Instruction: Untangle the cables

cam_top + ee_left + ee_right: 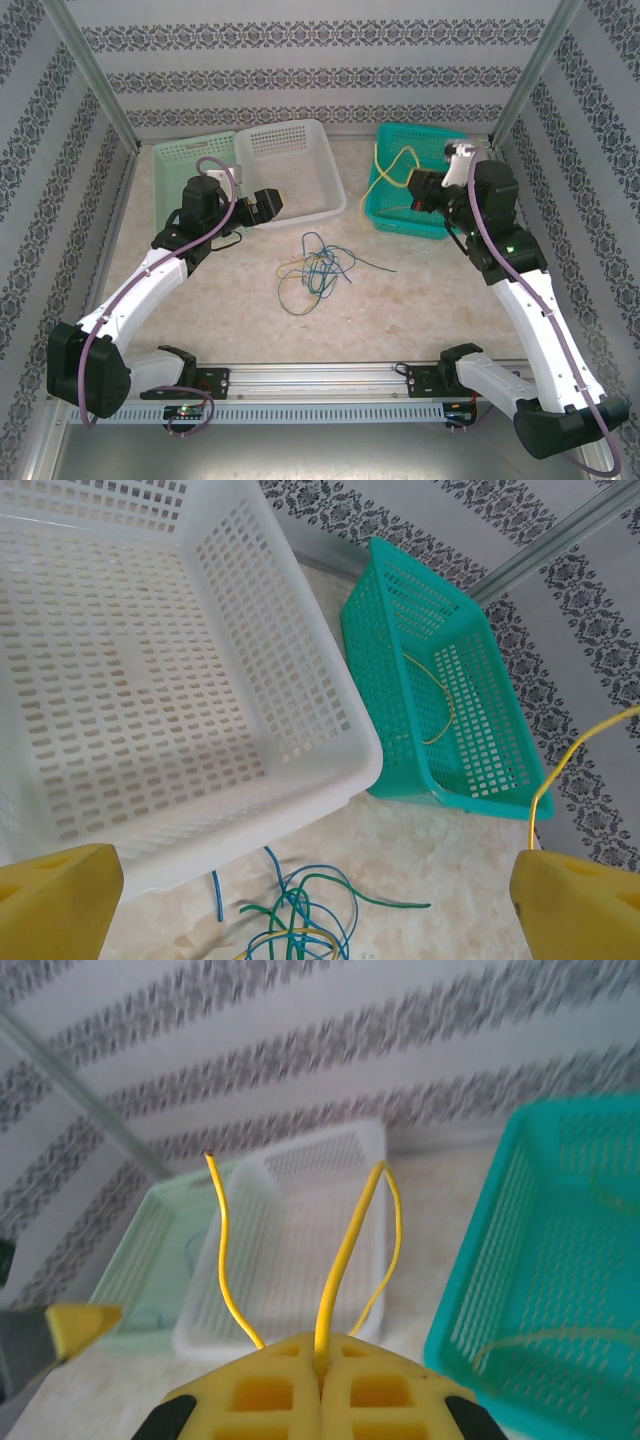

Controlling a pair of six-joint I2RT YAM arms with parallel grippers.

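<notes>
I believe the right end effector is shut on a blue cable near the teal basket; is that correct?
Not quite. The right wrist view shows the right end effector shut on a yellow cable, not a blue one, near the teal basket.

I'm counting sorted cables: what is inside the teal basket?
A yellow loop lies inside the teal basket. From above, the right gripper, shut on a yellow cable, covers part of its floor.
</notes>
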